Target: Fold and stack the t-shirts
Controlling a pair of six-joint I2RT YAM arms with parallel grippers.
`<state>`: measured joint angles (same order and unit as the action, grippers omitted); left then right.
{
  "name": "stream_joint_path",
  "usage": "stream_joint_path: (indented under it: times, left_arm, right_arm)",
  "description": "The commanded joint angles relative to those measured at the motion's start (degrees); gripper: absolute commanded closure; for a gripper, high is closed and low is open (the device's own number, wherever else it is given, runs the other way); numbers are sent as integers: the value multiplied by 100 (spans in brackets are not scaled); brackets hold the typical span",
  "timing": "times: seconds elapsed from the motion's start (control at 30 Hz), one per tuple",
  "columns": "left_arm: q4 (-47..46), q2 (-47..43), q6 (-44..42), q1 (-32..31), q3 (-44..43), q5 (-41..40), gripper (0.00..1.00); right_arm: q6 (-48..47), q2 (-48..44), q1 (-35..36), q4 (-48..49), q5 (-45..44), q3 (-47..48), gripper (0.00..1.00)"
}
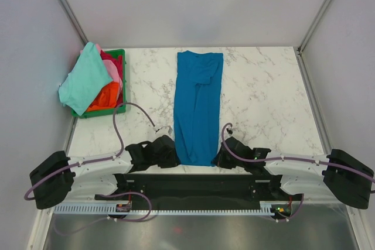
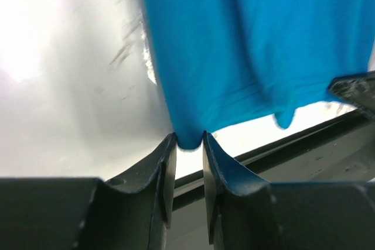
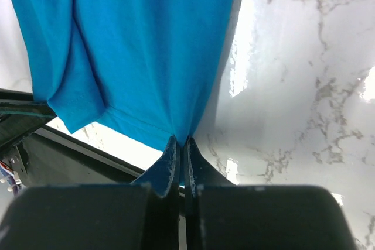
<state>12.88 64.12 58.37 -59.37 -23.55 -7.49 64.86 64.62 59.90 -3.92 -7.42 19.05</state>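
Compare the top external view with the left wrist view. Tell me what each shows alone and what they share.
Only the top external view shows the green basket at far left, heaped with a mint-green t-shirt, an orange-red t-shirt and others, plus the full length of the blue t-shirt. Only the left wrist view shows, close up, the left gripper part open around that shirt's near hem corner. Both show the blue t-shirt, the left gripper and the marble table.
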Motion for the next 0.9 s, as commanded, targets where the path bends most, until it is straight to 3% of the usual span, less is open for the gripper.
stream_joint_path:
  times: [0.0,0.3,0.33,0.37,0.53,0.67,0.87]
  left_arm:
    - [609,-626,385,5,280,-305,68]
    - [1164,-1516,589,5,633,-430,66]
    - [1155,-1438,449,5,528,-420,60]
    - [1164,-1402,378,-4,457,-420,48]
    - [1120,-1253,70,-74,-43,-534,34]
    - [1059,-955,-18,-66,-237,-719,30]
    - [189,187,-194,-65,-325,-517,32]
  right_arm:
    - [70,-151,22,-820,-400,-261,100]
    - [80,-187,31,-873,-401,-367,100]
    - [62,-169,22,-865,-392,-358,100]
    - [53,-160,31,-856,-392,-349,100]
    - [9,-134,31,-812,-383,-341,100]
    - [9,-134,31,-785,-374,-340,100]
    - [-8,-125,22,-759,-365,-376,100]
